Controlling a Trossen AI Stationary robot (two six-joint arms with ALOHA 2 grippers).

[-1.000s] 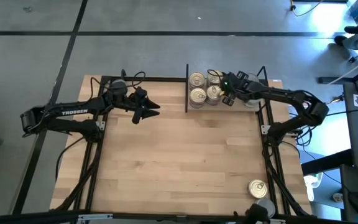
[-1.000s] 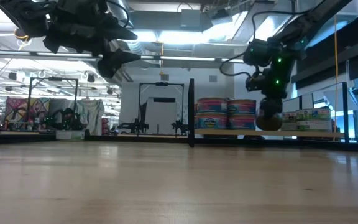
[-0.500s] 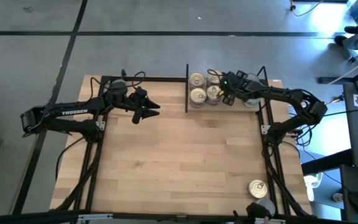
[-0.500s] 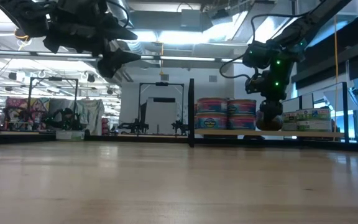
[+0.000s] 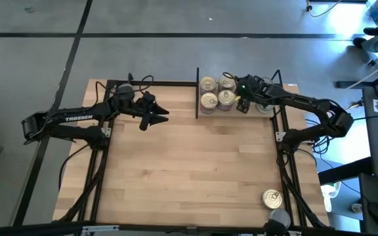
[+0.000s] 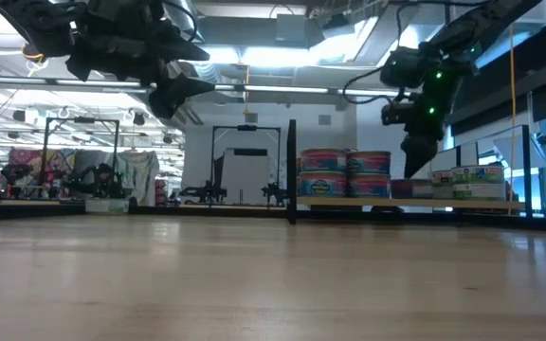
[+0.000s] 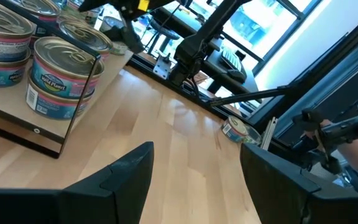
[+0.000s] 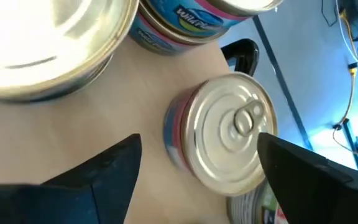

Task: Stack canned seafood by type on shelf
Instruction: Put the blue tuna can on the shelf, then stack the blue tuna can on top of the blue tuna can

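Observation:
Two-high stacks of pink-and-blue labelled tins (image 5: 216,92) with pale gold lids stand in the shelf (image 5: 258,113) bay, right of the black divider (image 5: 197,92). In the low view they show as stacks (image 6: 344,172). One gold-lidded tin (image 8: 225,134) stands alone on its base on the plank, right of the stacks. My right gripper (image 8: 197,186) hovers open above it, fingers either side and apart from it; the low view shows the gripper (image 6: 418,156) raised over the shelf plank (image 6: 415,202). My left gripper (image 5: 159,118) waits open in the air left of the divider.
Green-labelled tins (image 6: 472,182) sit at the shelf's right end. A gold-lidded tin (image 5: 271,198) and a grey-lidded one (image 5: 279,218) stand on the table near its near right corner. The tabletop's wide middle (image 5: 189,170) holds nothing. Cables run along the left and right edges.
My right gripper carried a tin down onto the shelf plank just right of the stacks, let it go and rose straight up. The tin now stands on the plank, free of the fingers.

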